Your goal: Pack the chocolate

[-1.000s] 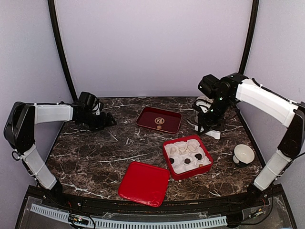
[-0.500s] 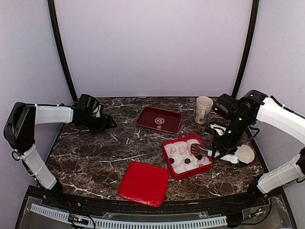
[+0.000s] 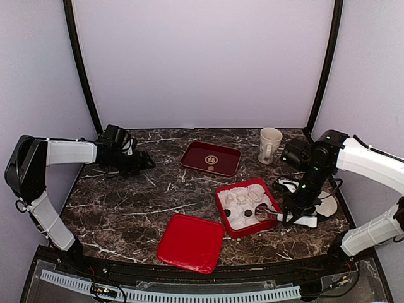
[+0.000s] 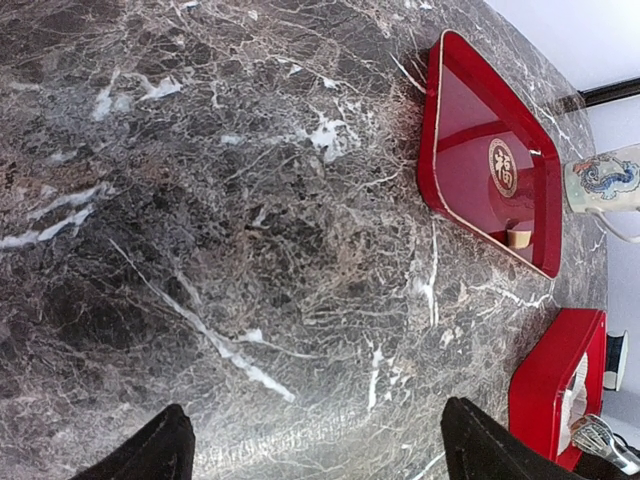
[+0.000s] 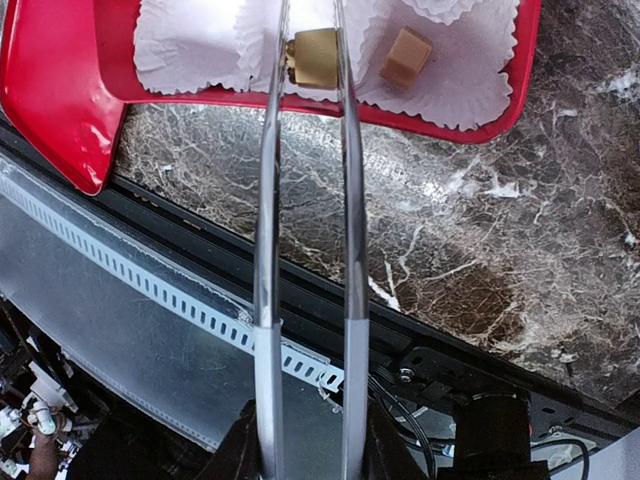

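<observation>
Right claw (image 5: 305, 440) clenched on tongs (image 5: 267, 250); their tips, well ahead of the claw, pinch a tan chocolate (image 5: 315, 58) over a paper cup (image 5: 200, 45) in the box (image 5: 60, 90). Left claw (image 4: 320, 450) released above the surface (image 4: 250, 200).

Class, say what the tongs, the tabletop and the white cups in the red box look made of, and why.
Tongs: polished metal, mirror-bright strips. Tabletop: dark marble or a marble-look laminate, white veining, slight sheen. White cups: thin paper, probably; matte, finely crimped edges.

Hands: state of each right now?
Left hand: open, empty.
Right hand: closed on tongs pinching a tan chocolate.
</observation>
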Robot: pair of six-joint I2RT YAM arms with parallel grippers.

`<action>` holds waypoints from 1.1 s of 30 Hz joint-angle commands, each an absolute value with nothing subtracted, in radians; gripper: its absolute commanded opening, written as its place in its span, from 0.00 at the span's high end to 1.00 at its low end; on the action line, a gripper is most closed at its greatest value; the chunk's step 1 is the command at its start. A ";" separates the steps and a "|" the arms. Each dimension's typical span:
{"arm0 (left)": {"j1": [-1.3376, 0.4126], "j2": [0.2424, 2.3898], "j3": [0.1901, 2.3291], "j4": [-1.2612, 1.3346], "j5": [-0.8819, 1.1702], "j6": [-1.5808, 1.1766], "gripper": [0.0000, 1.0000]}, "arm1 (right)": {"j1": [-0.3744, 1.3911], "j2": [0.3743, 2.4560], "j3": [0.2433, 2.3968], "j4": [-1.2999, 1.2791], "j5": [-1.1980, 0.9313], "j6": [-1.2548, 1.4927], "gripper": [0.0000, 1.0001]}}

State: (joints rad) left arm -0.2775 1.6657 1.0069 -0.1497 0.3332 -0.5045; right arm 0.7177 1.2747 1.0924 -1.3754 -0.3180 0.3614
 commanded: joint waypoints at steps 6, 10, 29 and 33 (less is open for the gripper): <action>-0.273 1.610 0.990 -0.139 0.341 -0.511 0.12 | 0.745 1.298 1.083 -1.315 -0.331 0.366 0.79; -0.272 1.608 0.993 -0.147 0.335 -0.505 0.12 | 0.749 1.309 1.087 -1.314 -0.326 0.362 0.73; -0.273 1.637 1.031 -0.152 0.340 -0.498 0.12 | 0.746 1.432 1.368 -1.315 -0.202 0.354 0.65; -0.272 1.637 1.040 -0.160 0.330 -0.498 0.12 | 0.739 1.547 1.493 -1.246 -0.188 0.338 0.65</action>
State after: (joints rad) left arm -0.2775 1.6539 1.0073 -0.1509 0.3328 -0.5079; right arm 0.7399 1.4578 1.3792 -1.3380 -0.2226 0.3553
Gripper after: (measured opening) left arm 0.879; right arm 0.351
